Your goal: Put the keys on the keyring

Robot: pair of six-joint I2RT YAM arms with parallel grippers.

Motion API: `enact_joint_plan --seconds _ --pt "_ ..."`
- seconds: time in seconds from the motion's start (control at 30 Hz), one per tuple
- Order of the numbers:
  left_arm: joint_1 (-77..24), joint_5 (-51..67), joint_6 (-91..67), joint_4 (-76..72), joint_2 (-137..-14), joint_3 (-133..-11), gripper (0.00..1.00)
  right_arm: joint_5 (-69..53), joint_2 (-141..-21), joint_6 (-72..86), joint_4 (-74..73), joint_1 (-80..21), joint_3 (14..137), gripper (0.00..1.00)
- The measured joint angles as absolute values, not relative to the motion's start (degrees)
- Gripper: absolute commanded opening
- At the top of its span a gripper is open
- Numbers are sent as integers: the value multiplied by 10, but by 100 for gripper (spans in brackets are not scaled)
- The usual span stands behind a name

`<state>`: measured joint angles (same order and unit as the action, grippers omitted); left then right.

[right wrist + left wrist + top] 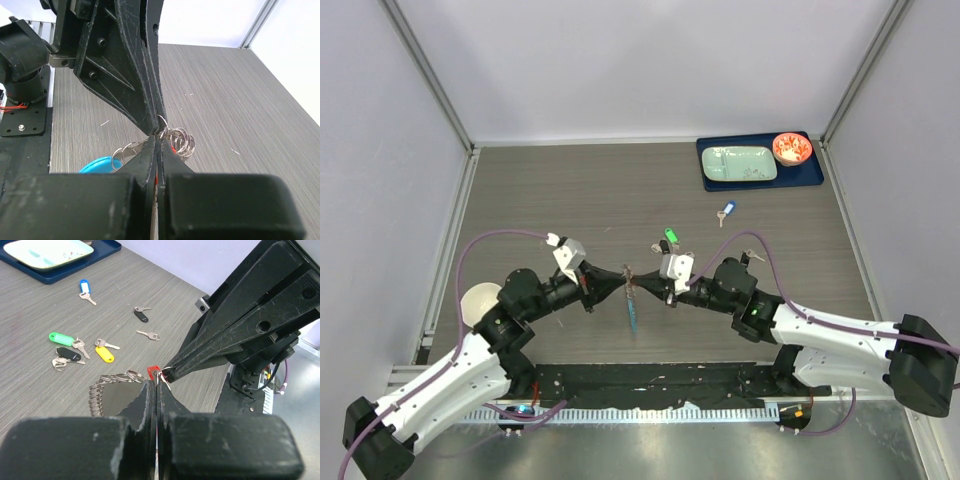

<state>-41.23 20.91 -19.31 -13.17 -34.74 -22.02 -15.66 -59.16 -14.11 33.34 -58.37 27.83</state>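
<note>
My two grippers meet tip to tip above the table's middle. My left gripper [619, 277] [157, 381] is shut on the keyring [107, 385], a chain of small silvery rings with a bright blue plastic piece [633, 312] [99, 164] hanging below. My right gripper [646, 284] [159, 141] is shut on the red key [153, 371], pinching its small ring against the keyring [183, 142]. Loose keys lie on the table: blue [85, 286] [726, 210], green [61, 337] [670, 236], black [68, 354], yellow [105, 354], another black [141, 316] and a plain one [148, 334].
A dark blue tray [813, 177] at the back right holds a pale green plate [740, 163] and a red bowl [791, 148]. A white round disc [478, 300] lies by the left arm. Grey walls close the table on three sides.
</note>
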Motion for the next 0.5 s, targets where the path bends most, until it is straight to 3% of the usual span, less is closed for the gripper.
enact_joint_plan --seconds 0.5 --pt "-416 186 -150 -56 -307 -244 0 -86 -596 -196 244 -626 319 1"
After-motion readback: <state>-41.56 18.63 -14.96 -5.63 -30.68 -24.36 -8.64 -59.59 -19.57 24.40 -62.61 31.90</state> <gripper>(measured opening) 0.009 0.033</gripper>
